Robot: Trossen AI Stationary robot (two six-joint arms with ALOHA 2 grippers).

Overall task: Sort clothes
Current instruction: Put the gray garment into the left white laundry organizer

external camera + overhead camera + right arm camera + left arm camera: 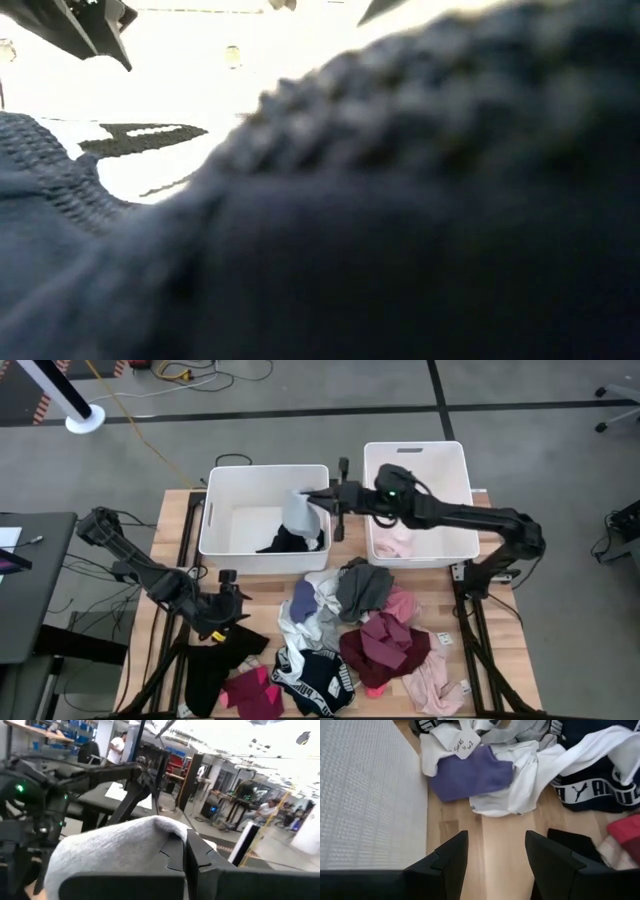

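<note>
The wooden desk [170,540] is carrying two white bins side by side at its far edge: the left bin [225,525] is holding a black garment [290,542], and the right bin [445,470] is holding a pale pink one [398,540]. The clothes [340,645] are lying heaped on the desk in front of the bins, among them a purple piece [470,775] beside white ones. The right hand [312,495] is hanging over the left bin, its fingers pinching shut on a grey garment [297,512] that is dangling above the black one. The left hand [235,595] is hovering low over bare wood near the left bin's front wall, its fingers [452,857] standing apart and gripping nothing.
</note>
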